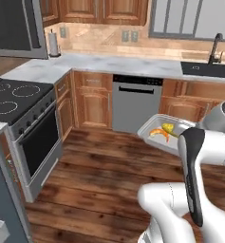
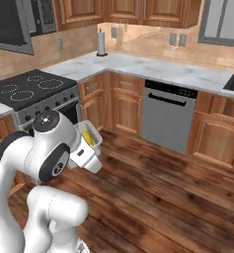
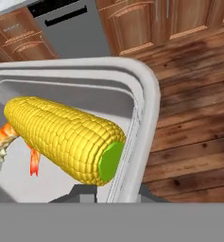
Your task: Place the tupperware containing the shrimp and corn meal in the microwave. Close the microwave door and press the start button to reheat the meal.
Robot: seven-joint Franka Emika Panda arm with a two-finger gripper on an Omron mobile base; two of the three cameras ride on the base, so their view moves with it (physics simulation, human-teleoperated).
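The tupperware is a grey rimmed tub held in the air over the wooden floor, in front of the dishwasher. Inside it lie a yellow corn chunk and an orange shrimp, also seen as corn and shrimp. My gripper is shut on the tub's near rim, one finger on each side of it. From the right base view the tupperware sits just beyond my hand. The microwave hangs above the stove at upper left; its door appears swung outward.
A black-topped stove with an oven door stands at left. A steel dishwasher is set in the wooden cabinets ahead. A paper towel roll and a sink with faucet are on the marble counter.
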